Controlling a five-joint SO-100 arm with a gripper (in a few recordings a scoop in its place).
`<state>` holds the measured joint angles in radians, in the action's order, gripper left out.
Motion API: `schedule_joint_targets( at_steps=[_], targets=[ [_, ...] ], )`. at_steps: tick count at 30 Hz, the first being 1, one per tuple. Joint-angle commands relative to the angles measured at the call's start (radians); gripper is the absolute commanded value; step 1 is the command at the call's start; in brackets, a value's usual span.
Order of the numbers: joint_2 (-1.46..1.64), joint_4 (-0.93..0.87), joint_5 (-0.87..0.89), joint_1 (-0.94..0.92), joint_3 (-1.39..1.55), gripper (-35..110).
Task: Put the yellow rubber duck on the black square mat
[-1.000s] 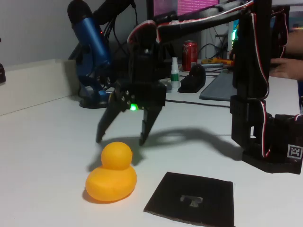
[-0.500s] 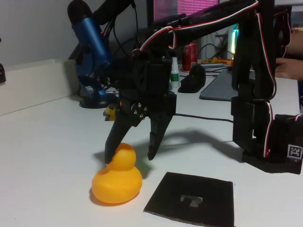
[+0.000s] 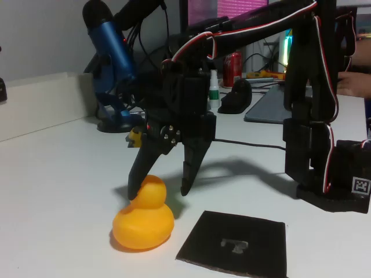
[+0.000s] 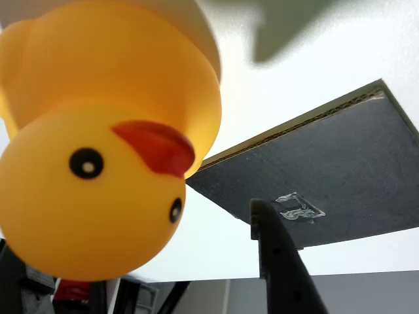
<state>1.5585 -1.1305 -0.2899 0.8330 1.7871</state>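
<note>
So I had the gripper (image 3: pixel 160 191) spread open right around the yellow rubber duck's (image 3: pixel 143 220) head, not squeezing yet. Duck sat on the white table (image 3: pixel 52 191), just left of the black square mat (image 3: pixel 235 243) in the fixed view.

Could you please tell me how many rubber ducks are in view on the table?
1. The yellow rubber duck sits on the white table left of the black square mat in the fixed view, with the open gripper straddling its head.
</note>
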Motion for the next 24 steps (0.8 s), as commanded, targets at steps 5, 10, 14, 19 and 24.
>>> schedule_joint_targets(
  at_steps=[5, 10, 14, 19, 24],
  targets=[
    [0.038, -0.008, -0.009, 0.031, -0.006, 30],
    [0.038, -0.008, -0.009, 0.031, -0.006, 16],
    [0.040, -0.008, -0.009, 0.029, -0.006, 11],
    [0.040, -0.008, -0.008, 0.028, -0.008, 10],
    [0.040, -0.006, -0.008, 0.028, -0.009, 11]
  ],
)
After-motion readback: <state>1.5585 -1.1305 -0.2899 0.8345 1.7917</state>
